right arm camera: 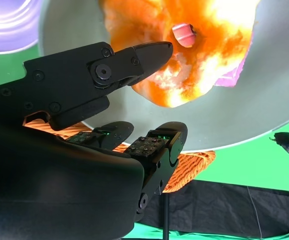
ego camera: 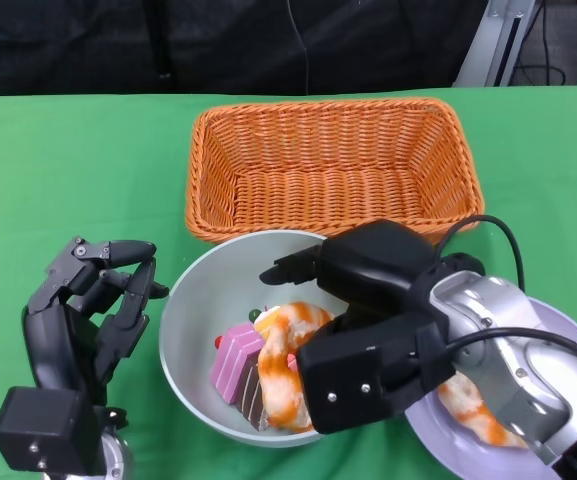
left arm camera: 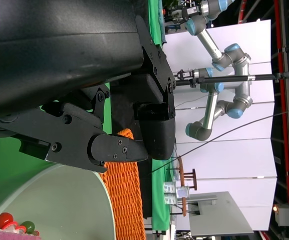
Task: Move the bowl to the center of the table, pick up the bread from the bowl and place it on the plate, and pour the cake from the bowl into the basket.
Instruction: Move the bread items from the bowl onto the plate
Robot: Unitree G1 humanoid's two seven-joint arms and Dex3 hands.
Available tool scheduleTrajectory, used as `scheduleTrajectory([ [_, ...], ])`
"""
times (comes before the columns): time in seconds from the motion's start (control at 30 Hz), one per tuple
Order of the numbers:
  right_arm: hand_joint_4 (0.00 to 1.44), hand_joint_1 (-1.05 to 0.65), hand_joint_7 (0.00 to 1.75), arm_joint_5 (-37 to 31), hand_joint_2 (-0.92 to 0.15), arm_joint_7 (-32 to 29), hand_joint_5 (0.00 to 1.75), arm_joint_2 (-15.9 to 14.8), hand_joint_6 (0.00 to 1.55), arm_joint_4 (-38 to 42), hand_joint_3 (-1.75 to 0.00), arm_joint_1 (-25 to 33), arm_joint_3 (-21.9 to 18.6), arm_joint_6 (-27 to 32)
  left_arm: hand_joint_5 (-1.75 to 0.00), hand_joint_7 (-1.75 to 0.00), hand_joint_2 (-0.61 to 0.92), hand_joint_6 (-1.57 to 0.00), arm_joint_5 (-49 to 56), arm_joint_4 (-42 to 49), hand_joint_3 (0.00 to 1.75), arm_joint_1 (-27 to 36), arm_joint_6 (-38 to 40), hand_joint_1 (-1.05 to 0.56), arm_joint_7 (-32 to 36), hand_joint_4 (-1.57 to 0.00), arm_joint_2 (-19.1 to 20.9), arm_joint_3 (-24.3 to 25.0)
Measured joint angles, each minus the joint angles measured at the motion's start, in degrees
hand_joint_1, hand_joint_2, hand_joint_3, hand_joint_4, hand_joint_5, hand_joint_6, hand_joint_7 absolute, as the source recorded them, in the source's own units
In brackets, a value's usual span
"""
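Orange-glazed bread (ego camera: 286, 362) in pale bowl (ego camera: 190, 330), no legible writing.

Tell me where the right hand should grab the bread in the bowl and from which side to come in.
Judging by its pose, grip the bread across its raised middle loop, coming from above on the right hand's side. It lies propped over the pink cake near the bowl's centre, so its top stands clear while the bowl wall blocks a low sideways approach.
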Motion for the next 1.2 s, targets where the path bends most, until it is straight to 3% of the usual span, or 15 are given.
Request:
scheduleTrajectory([
  [1.07, 0.74, -0.65, 0.0, -0.96, -0.92, -2.1, 0.0, 0.98, 0.53, 9.58, -0.04, -4.2, 3.24, -3.14, -1.36, -0.98, 0.91, -0.89, 0.27, 1.94, 0.33, -1.7, -2.07, -0.19, 1.16, -0.81, -1.42, 1.01],
  [1.2, 0.81, -0.64, 0.01, -2.65, -0.92, -2.26, 0.04, 0.8, 0.54, 10.03, -0.05, -4.59, 4.66, -3.54, -1.36, -0.98, 0.9, -0.88, 0.33, 1.93, 0.34, -1.7, -2.07, -0.17, 1.21, -0.8, -1.47, 0.99],
])
